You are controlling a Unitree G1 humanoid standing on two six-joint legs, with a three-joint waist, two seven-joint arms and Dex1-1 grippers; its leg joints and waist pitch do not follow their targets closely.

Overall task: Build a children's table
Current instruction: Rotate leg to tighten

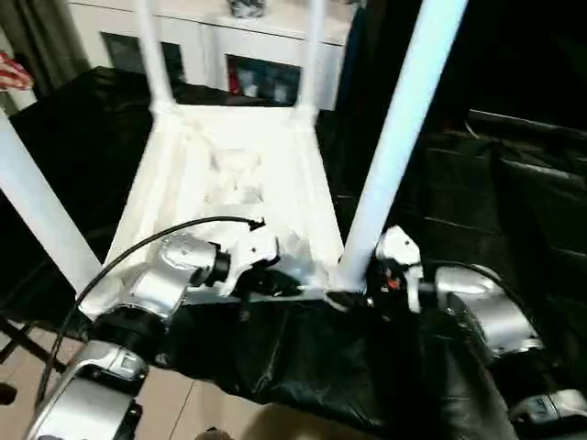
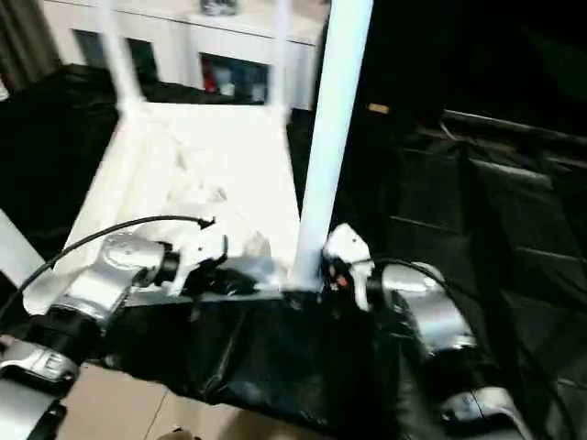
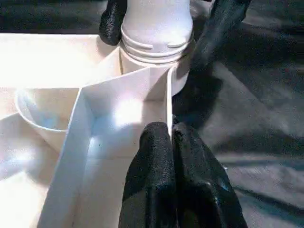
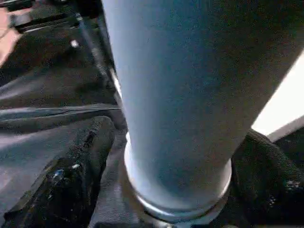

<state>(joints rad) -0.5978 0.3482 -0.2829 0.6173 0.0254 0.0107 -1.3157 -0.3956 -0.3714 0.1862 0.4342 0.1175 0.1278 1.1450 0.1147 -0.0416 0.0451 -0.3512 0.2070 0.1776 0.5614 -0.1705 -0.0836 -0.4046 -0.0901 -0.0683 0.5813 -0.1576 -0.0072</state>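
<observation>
last leg point(image 1: 394, 137) being seated in near corner socket. right claw point(image 4: 166, 156) open around its base; left claw point(image 3: 172, 142) clenched on table rim point(image 3: 168, 95). next: twist tight.

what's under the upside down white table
A black sheet covers the surface beneath the table top. What the sheet covers cannot be seen.
</observation>
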